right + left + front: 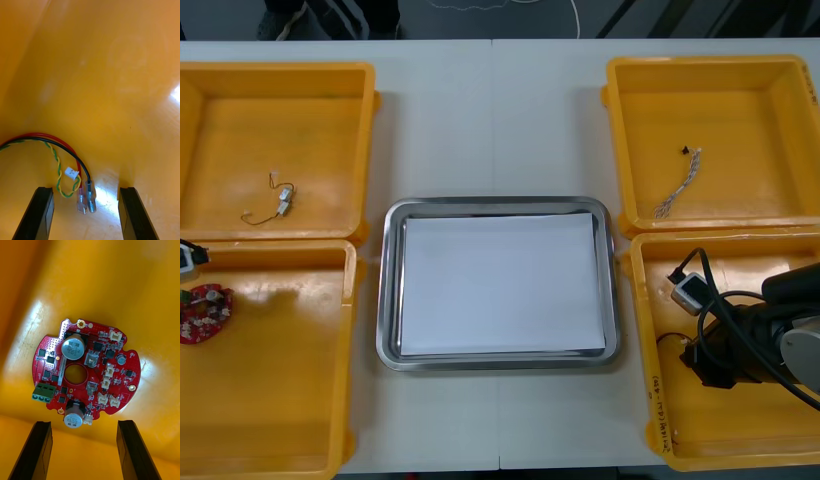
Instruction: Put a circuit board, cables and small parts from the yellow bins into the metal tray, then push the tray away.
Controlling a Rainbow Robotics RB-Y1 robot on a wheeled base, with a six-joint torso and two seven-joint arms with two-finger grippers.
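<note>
We're at the pick step: tray (385, 300) holds nothing yet. Left gripper (84, 424) wide open, board (86, 371) just beyond its fingers in near-left bin (280, 400). Right gripper (86, 189) wide open in near-right bin (642, 380), cable (56, 157) ends btw. its fingers. Next, we judge: lower, close, lift w/o snagging.

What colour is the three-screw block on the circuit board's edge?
The three-screw block is green, clearest in the left wrist view.
</note>
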